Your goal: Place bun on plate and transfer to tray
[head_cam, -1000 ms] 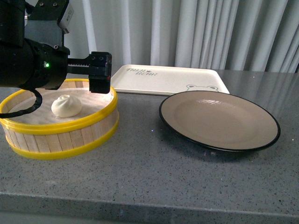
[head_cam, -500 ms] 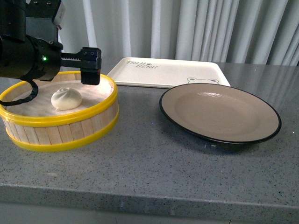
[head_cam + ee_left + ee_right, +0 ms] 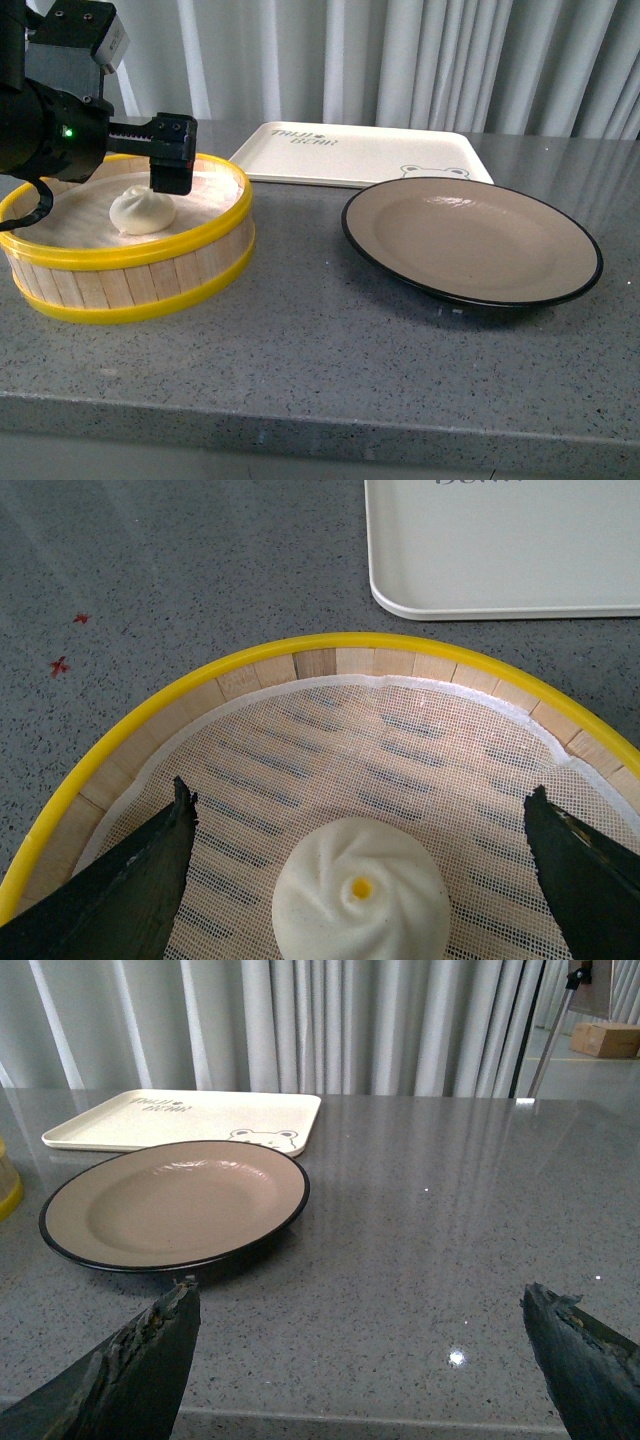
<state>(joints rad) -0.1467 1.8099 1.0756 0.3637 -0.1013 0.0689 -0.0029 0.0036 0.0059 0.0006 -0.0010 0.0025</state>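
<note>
A: Where do we stand on the task?

B: At the very start, by our reckoning. The bun (image 3: 142,209) sits inside the steamer basket (image 3: 130,262), on the mesh liner (image 3: 330,740), a little off the basket's middle. Nothing has been lifted out yet.

A: And our left gripper (image 3: 359,790)?

B: It hangs within the basket's rim with its jaws spread wide, one finger on each side of the bun. From the wrist view we see a gap on both sides, so we judge it is not touching the bun and is holding nothing.

A: The plate (image 3: 470,240)?

B: Bare, on the counter (image 3: 320,380) beside the basket and apart from it. The tray (image 3: 360,160) lies just past the basket's far side, and it is bare too.

A: What about our right gripper (image 3: 360,1292)?

B: Well away from the basket, on the plate's side of it, low over the counter. It is opened wide and carries nothing.

A: So what is left for us?

B: All of it, we think. We have to close on the bun, lift it clear of the basket's rim and set it on the plate. Then the plate, with the bun on it, goes onto the tray. Neither step shows as done.
</note>
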